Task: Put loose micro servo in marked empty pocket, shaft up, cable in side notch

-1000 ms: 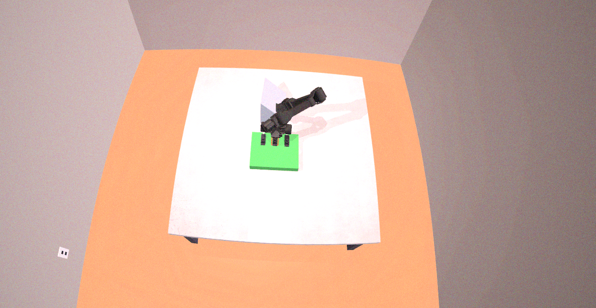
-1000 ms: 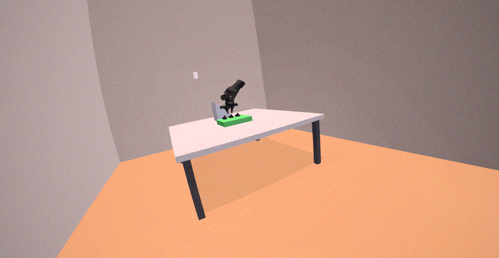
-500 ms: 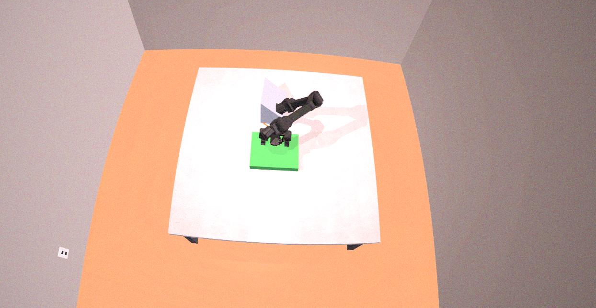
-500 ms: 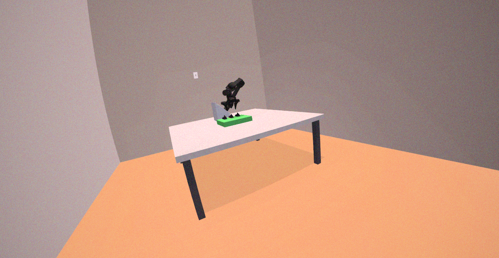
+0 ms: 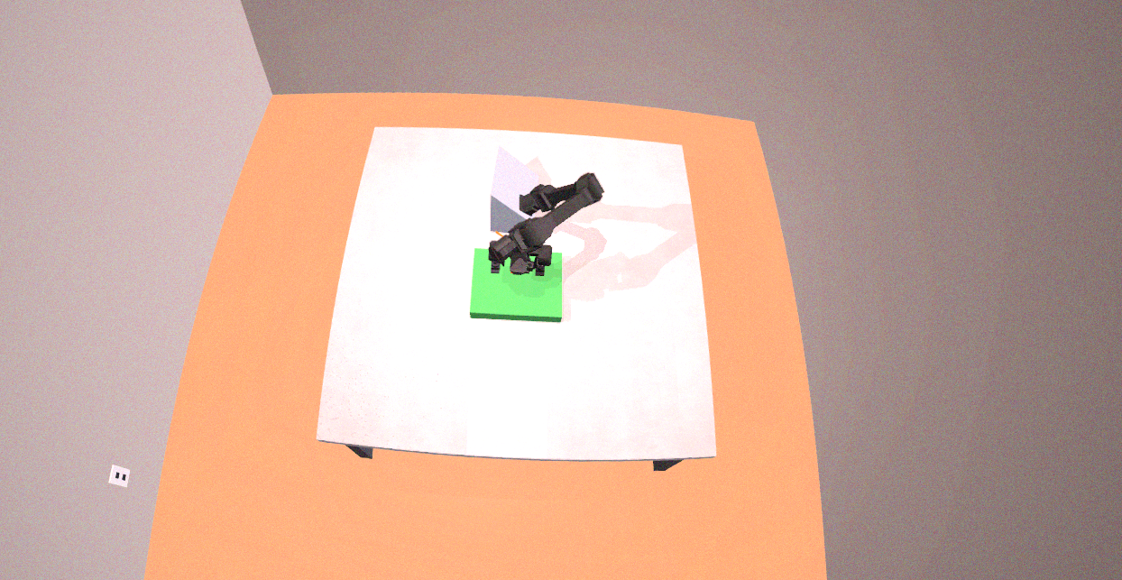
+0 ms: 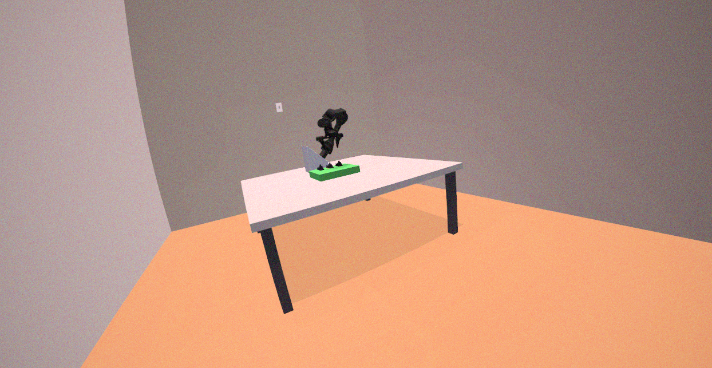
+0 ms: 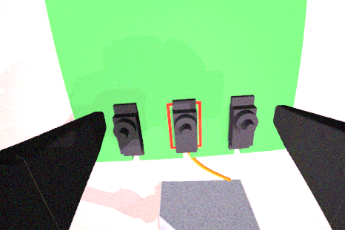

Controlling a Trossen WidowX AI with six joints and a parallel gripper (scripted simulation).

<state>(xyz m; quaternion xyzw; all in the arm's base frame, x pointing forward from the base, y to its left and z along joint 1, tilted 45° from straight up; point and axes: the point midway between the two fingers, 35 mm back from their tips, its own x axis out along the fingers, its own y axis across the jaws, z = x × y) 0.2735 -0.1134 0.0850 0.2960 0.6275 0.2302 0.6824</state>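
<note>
The green deck (image 5: 513, 301) (image 6: 343, 170) (image 7: 178, 19) lies on the table. The micro servo (image 6: 329, 165) (image 7: 186, 134) stands shaft up inside the red pocket outline (image 7: 200, 126), looking about level with its neighbours. Whether its ears are fully flat is too small to tell. Its orange cable (image 7: 207, 169) leaves the servo's end by the white side notch and curves out over the table; how deep it lies in the notch is unclear. My gripper (image 7: 190, 116) is wide open and empty above the deck, one finger on each side, clear of the servo.
Similar servos sit in the deck on both sides of the middle one, left (image 7: 127, 134) and right (image 7: 242, 126) in the wrist view. A grey wedge-shaped block (image 5: 508, 176) (image 6: 312, 157) (image 7: 203, 200) stands just beyond the deck's notched edge, close to the cable's end.
</note>
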